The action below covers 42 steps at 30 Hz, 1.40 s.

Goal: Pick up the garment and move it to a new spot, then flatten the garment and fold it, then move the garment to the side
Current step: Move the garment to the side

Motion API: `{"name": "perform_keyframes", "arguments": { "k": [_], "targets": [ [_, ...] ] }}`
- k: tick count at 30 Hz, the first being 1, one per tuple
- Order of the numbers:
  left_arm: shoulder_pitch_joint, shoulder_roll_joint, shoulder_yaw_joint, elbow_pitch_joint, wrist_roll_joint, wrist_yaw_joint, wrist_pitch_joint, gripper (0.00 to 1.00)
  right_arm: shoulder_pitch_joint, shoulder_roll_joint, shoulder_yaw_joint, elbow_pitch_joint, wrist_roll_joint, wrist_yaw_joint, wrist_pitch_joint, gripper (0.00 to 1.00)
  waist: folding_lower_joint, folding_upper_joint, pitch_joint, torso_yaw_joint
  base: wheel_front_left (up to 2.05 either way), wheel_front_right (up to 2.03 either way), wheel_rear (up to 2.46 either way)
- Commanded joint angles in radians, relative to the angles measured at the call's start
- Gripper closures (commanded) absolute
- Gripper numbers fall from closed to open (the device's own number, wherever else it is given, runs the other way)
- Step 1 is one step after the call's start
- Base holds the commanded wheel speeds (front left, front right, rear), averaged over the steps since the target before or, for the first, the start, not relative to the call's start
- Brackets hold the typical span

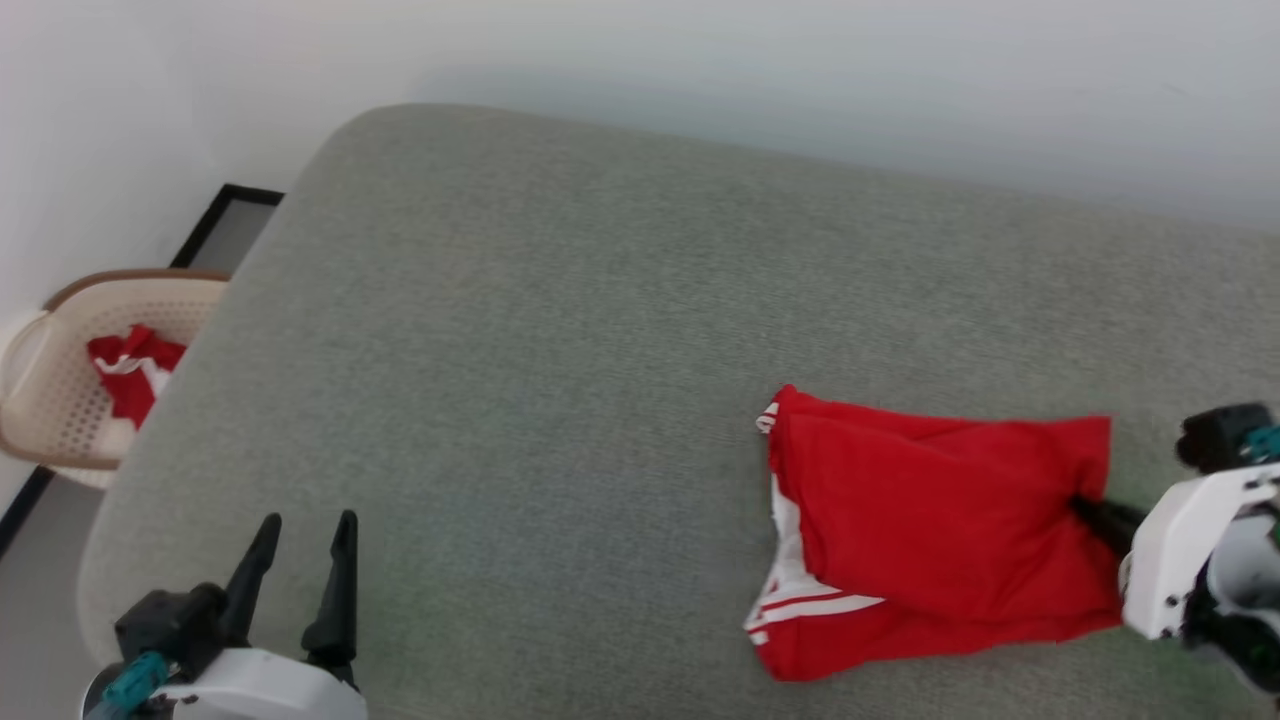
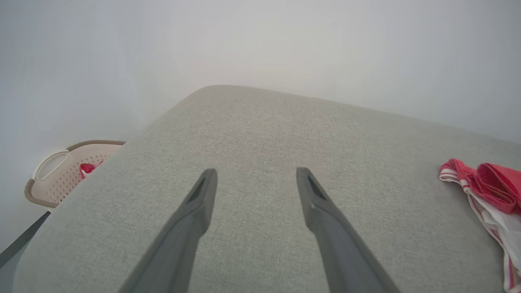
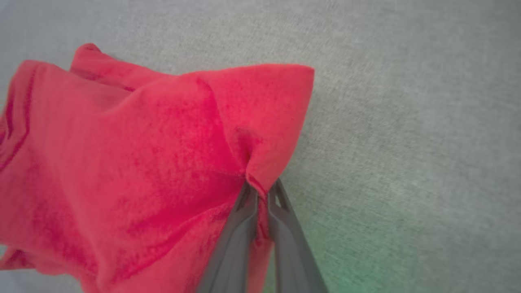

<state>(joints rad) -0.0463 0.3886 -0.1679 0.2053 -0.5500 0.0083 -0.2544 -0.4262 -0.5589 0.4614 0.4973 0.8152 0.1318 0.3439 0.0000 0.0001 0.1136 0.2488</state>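
The garment (image 1: pixel 930 530) is bright red with a white part and striped trim, lying folded on the right part of the grey cushioned surface (image 1: pixel 560 380). My right gripper (image 1: pixel 1085 505) is shut on the garment's right edge; the right wrist view shows the red fabric (image 3: pixel 142 162) pinched between the two dark fingers (image 3: pixel 244 215) and puckered at the grip (image 3: pixel 260 185). My left gripper (image 1: pixel 305 535) stands open at the lower left, above bare surface. In the left wrist view its fingers (image 2: pixel 203 203) are spread wide, and the garment (image 2: pixel 492 191) lies far to the right.
A beige perforated basket (image 1: pixel 60 400) stands on the floor left of the surface, with a small red-and-white cloth (image 1: pixel 130 370) inside. A pale wall runs behind the surface. The surface's rounded left edge drops to the floor.
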Motion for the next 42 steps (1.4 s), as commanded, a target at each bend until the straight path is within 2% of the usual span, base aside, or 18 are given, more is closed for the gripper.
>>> {"name": "perform_keyframes", "arguments": {
  "k": [1, 11, 22, 30, 42],
  "targets": [
    [-0.018, 0.002, -0.005, 0.001, 0.011, -0.005, -0.002, 0.00, -0.015, -0.016, -0.012, -0.009, -0.004, -0.002, 0.003, 1.00, 0.0000, -0.0001, 0.006, -0.025, 0.00, 0.00, 0.00],
    [-0.122, -0.010, -0.051, 0.023, 0.043, -0.031, -0.002, 0.00, -0.081, -0.127, -0.053, -0.065, -0.065, -0.002, 0.034, 1.00, 0.0000, -0.0001, 0.053, -0.120, 0.00, 0.00, 0.00],
    [-0.247, -0.024, -0.090, 0.051, 0.069, -0.060, -0.006, 0.00, -0.165, -0.252, -0.038, -0.098, -0.116, -0.002, -0.011, 1.00, 0.0000, -0.0001, 0.129, -0.248, 0.00, 0.00, 0.00],
    [-0.343, -0.024, -0.116, 0.085, 0.093, -0.084, -0.008, 0.00, -0.270, -0.348, -0.009, -0.044, -0.175, -0.002, -0.105, 1.00, 0.0000, -0.0001, 0.199, -0.339, 0.00, 0.00, 0.00],
    [-0.464, -0.014, -0.162, 0.100, 0.126, -0.105, -0.003, 0.00, -0.410, -0.425, 0.052, 0.103, -0.312, -0.002, -0.256, 1.00, 0.0000, -0.0001, 0.305, -0.418, 0.00, 0.00, 0.00]
  ]
}}
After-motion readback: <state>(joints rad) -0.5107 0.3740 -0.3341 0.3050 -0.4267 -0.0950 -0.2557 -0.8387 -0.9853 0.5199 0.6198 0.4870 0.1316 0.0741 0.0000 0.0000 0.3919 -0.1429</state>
